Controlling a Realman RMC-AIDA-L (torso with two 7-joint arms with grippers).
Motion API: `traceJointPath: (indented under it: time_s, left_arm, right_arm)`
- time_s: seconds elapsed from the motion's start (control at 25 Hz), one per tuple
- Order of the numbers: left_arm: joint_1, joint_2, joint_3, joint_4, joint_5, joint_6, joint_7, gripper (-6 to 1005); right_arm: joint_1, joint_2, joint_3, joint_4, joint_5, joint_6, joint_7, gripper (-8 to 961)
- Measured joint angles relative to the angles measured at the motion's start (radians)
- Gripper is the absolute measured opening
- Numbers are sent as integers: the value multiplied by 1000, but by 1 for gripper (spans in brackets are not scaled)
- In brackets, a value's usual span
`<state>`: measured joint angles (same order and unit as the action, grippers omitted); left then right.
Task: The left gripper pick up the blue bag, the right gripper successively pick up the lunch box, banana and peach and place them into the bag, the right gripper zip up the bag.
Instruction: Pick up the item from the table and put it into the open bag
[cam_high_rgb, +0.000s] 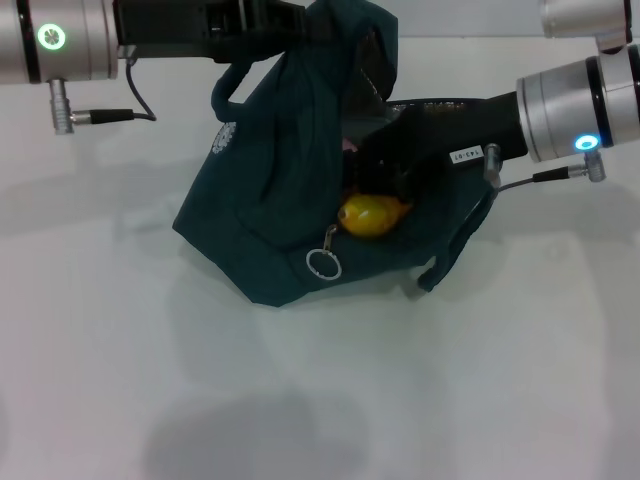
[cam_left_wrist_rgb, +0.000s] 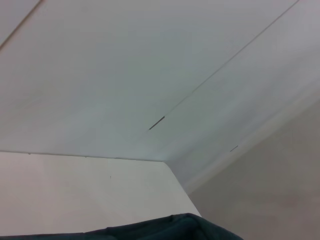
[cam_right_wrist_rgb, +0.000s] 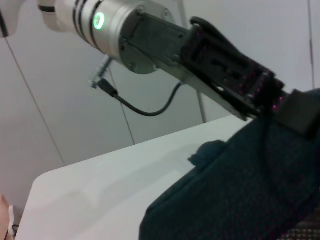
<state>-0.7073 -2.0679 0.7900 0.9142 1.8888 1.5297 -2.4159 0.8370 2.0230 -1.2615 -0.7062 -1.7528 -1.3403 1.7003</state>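
Fingers of the left gripper (cam_high_rgb: 300, 20) pinch the top of the blue bag (cam_high_rgb: 270, 200), lifting its upper edge while its base rests on the white bench (cam_high_rgb: 300, 400). Right gripper (cam_high_rgb: 390, 160) reaches inside the bag mouth; finger state not visible. Banana (cam_high_rgb: 372, 215) lies inside, just below it; zipper ring (cam_high_rgb: 323, 264) hangs in front.

Left wrist cam points mostly at white wall panels (cam_left_wrist_rgb: 150, 75) with a thin seam line. Only a strip of the blue bag (cam_left_wrist_rgb: 170, 227), dark teal fabric, shows along the frame's lower edge.
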Motion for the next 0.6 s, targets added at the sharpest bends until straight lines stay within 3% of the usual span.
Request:
traceJointPath:
  time_s: [0.12,0.4,0.52,0.6]
  left_arm:
    - [0,-1,0,0,0,0,0,50]
    - [1,-1,0,0,0,0,0,50]
    - [6,-1,0,0,-1,-1,2,50]
    - [9,-1,-2,0,-1,-2,4,50]
  right_arm:
    - [0,-2,-6,-2,1,0,1,92]
    - [-23,-6,-1,-18,1,27,1,227]
    - [-83,-4,1,-103,26,-9,0,350]
    - [-163,-7,5,-220,85,-53,-5,439]
